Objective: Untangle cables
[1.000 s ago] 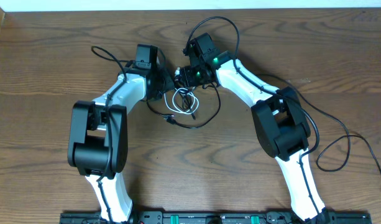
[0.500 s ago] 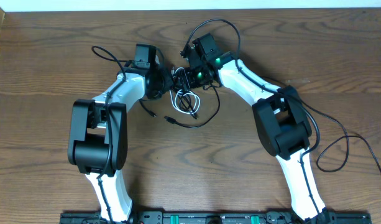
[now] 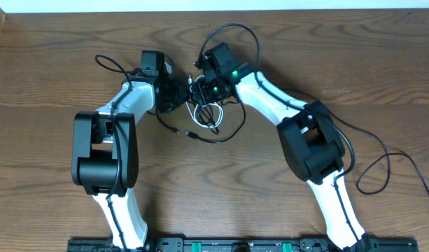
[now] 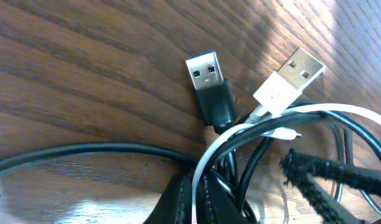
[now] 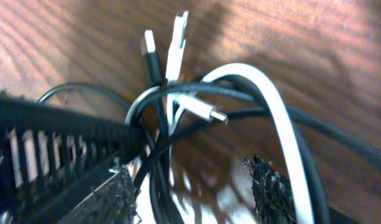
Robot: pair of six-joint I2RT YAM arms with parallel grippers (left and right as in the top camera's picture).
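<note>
Since a second ago both arms have shifted a little toward the left side of the table [image 3: 53, 147], and the left gripper [image 3: 178, 92], then part-open, has closed. Its fingers [image 4: 178, 202] are now pressed together at the bottom of the left wrist view, with a black strand and the white cable [image 4: 339, 112] running straight into their tips, so it is clamped on the cables [image 3: 208, 115]. The right gripper [image 3: 202, 85] stands just beside it, its jaws apart. In the right wrist view one rough black pad [image 5: 268, 186] sits on either side of the bundle, which passes between them (whether either pad touches a strand cannot be told). The cables lie near the far middle of the table, between the two wrists, in a loose knot of black loops around the white one; a black tail trails from the knot toward the near side. Close up, a black plug [image 4: 207, 73] and a white plug [image 4: 289, 78] lie side by side on the wood, silver ends pointing away from the left fingers. A smaller silver-tipped plug [image 5: 206, 112] on a white lead sticks out across the loops.
</note>
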